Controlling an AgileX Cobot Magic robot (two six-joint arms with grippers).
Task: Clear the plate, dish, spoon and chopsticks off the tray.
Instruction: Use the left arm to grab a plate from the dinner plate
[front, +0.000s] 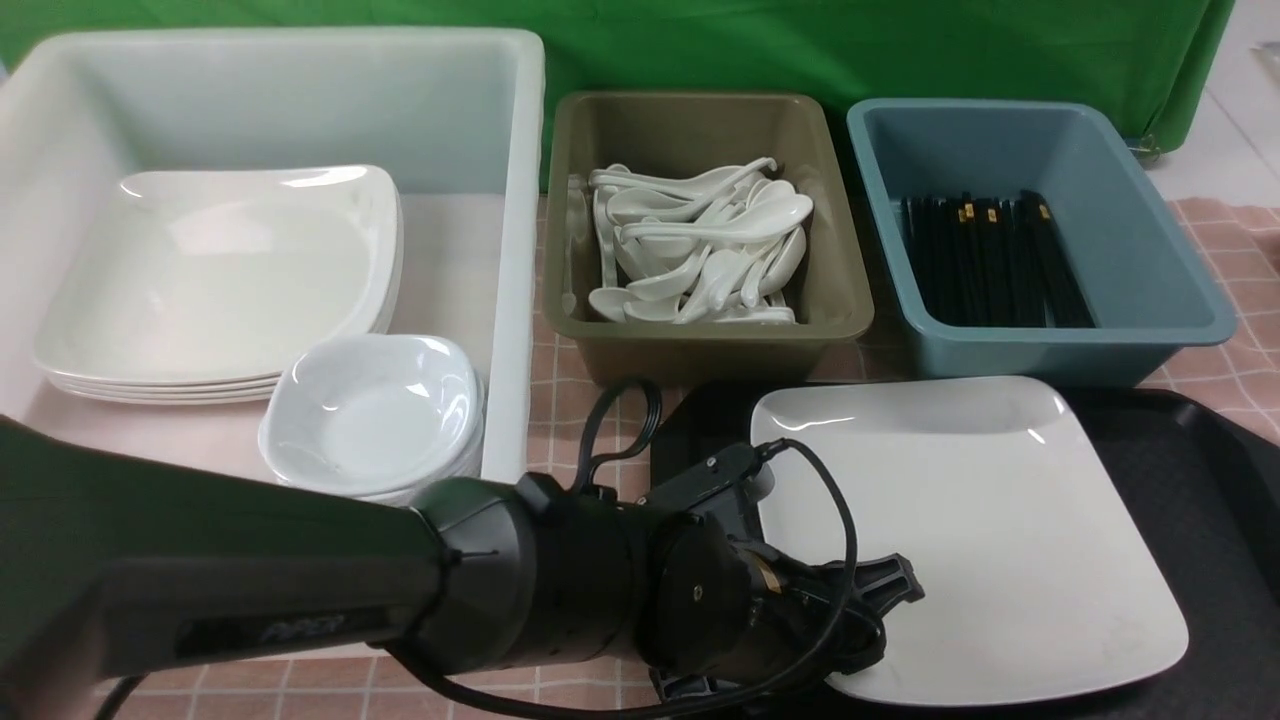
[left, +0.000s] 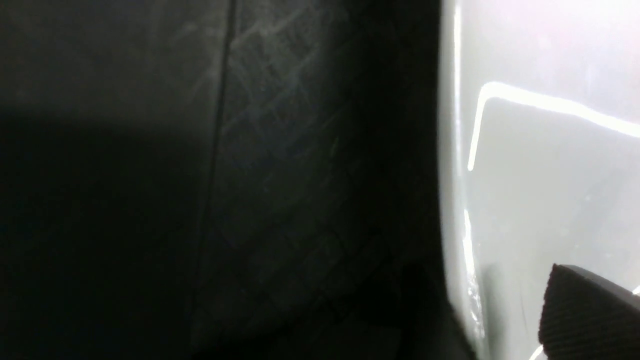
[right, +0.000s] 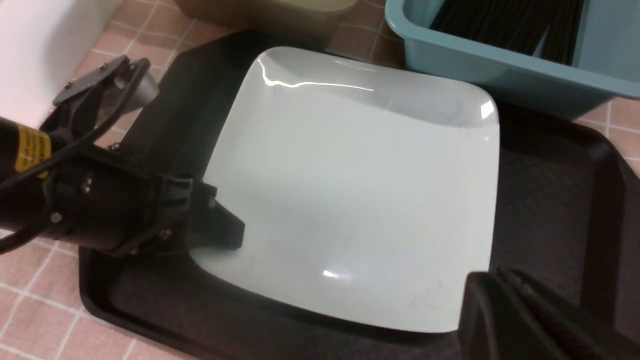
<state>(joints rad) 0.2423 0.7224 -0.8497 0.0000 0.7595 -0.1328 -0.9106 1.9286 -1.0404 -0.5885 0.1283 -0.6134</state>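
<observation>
- Lettering is scarce: a yellow label (right: 31, 147) on the left arm's wrist carries print too small to read. Raised letters on that arm's forward link in the front view are too dim to make out.
- Gold marks show near the ends of the black chopsticks (front: 990, 260) lying in the blue plastic bin (front: 1050, 350); none can be read.
- The large white square plate (front: 990, 530) lies on the black plastic tray (front: 1200, 480), toward the tray's left end. Its far edge is near the blue bin and the olive-brown plastic bin (front: 700, 345) of white ceramic spoons (front: 700, 240).
- The left gripper (front: 885, 600) sits at the plate's near-left rim with one finger (right: 222, 230) over the top of the rim. The gripper stands spread, not pinching the plate.
- The right gripper (right: 530, 315) shows only in its own wrist view, above the tray beside a corner of the plate, its fingers pressed together on nothing.
- Bare tray surface lies to the right of the plate, bounded by the tray's raised lip.
- The big white plastic tub (front: 510, 200) on the left holds a stack of white square plates (front: 220, 270) with a stack of small white bowls (front: 370, 410) just beside it. Bare tub floor shows to the right of the plate stack.
- Pink checked cloth (front: 570, 390) shows in the narrow gaps between tub, bins and tray.
</observation>
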